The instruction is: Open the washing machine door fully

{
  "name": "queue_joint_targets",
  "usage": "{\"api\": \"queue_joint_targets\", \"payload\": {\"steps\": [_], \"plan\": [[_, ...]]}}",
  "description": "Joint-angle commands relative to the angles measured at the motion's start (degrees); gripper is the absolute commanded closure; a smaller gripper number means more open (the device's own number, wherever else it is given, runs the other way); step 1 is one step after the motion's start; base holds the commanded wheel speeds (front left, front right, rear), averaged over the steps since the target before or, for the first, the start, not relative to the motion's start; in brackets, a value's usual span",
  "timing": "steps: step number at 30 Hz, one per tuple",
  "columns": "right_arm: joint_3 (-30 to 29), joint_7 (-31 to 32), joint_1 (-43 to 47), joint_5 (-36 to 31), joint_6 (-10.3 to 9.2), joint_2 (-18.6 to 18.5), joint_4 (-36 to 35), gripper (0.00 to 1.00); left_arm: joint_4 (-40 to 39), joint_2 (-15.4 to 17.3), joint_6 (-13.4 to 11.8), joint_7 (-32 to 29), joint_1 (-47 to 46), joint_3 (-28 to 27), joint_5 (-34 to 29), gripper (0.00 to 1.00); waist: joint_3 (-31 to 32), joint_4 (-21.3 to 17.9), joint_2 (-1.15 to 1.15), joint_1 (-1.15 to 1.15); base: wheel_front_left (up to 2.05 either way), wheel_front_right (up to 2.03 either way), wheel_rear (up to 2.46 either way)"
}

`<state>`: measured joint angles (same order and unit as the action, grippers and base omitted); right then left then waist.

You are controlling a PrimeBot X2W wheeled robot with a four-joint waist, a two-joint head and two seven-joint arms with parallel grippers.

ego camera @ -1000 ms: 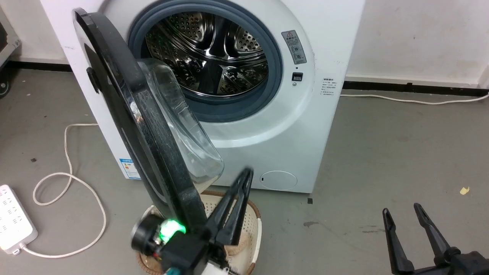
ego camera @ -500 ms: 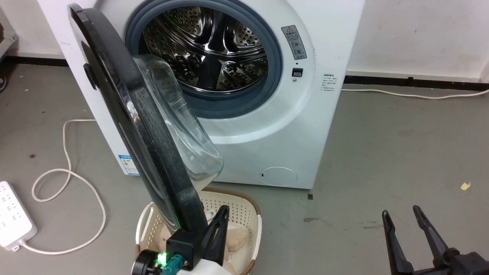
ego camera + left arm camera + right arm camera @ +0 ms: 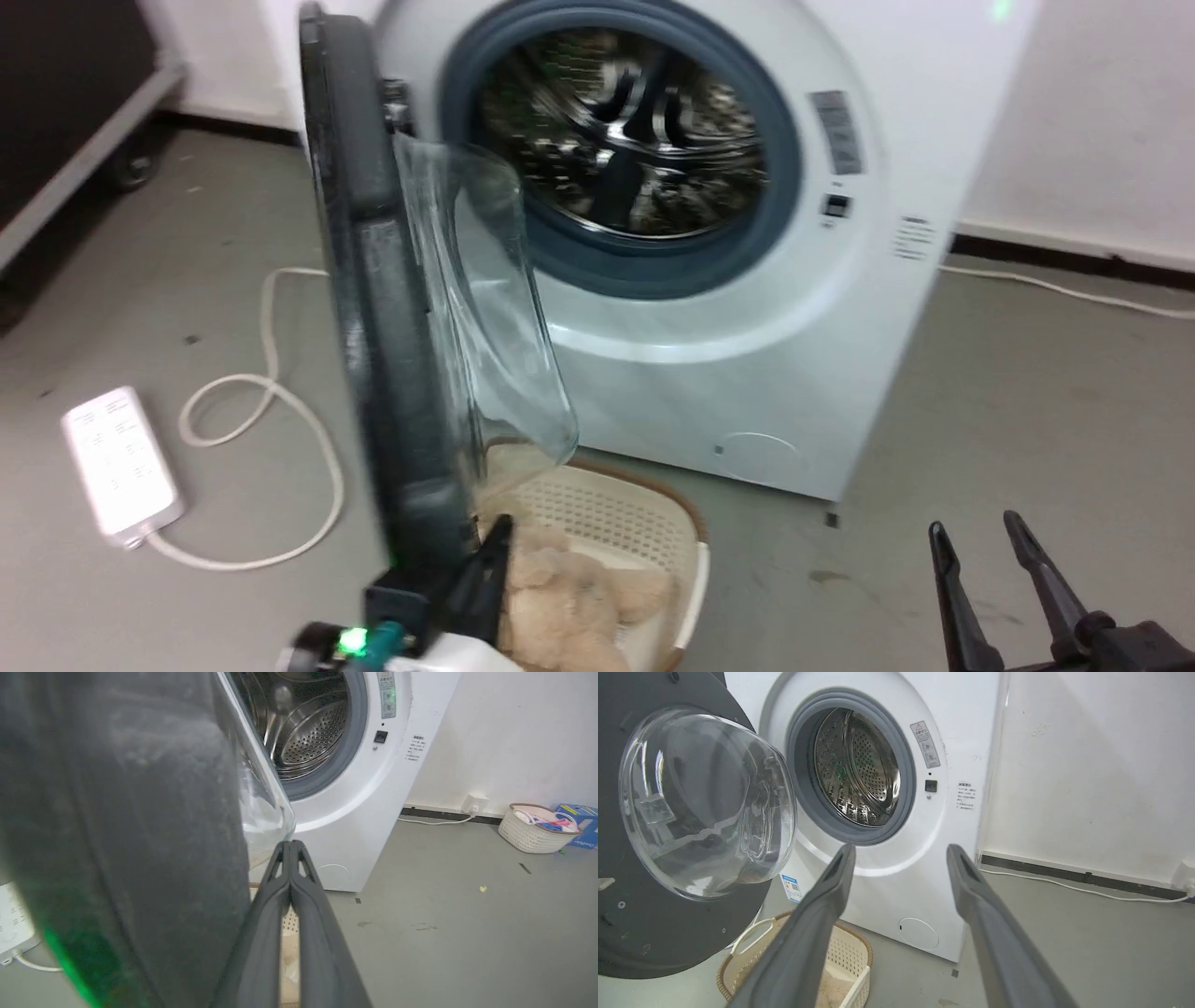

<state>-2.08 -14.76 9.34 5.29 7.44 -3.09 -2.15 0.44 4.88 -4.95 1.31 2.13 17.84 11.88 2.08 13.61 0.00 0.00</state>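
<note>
Push washing machine door [image 3: 369, 308] outward along its hinge arc using left gripper [image 3: 289, 845], jaws pressed together; hold right gripper [image 3: 975, 525], jaws spread, clear of basket [image 3: 616, 499].

Bare laundry room: washing machine [image 3: 747, 373], concrete floor [image 3: 1027, 420], laundry basket [image 3: 616, 509]

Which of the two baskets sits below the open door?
The cream basket with the plush toy, right below the washing machine door; the white basket of laundry stands apart by the wall.
</note>
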Motion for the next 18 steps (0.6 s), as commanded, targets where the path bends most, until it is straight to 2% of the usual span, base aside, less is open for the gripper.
{"api": "queue_joint_targets", "payload": {"steps": [1, 10, 18], "plan": [[0.19, -0.24, 1.35, 0.54, 0.05, 0.21, 0.25, 0.00, -0.21, 1.74, -0.57, 0.16, -0.16, -1.53, 0.18, 1.00, 0.35, 2.99, 0.00, 0.00, 0.00, 0.00, 0.00], [0.41, -0.24, 1.05, 0.80, 0.05, 0.21, 0.37, 0.00, -3.41, 7.79, -1.61, -2.60, -0.40, -7.32, 1.03, 1.00, -1.14, 9.45, 0.00, 0.00, 0.00, 0.00, 0.00], [1.52, -0.24, -1.27, -1.49, 0.05, 0.21, -0.75, 0.00, -2.90, 12.74, -2.47, -3.55, -3.90, -15.01, 3.98, 1.00, -7.12, 9.83, 0.00, 0.00, 0.00, 0.00, 0.00]]}}
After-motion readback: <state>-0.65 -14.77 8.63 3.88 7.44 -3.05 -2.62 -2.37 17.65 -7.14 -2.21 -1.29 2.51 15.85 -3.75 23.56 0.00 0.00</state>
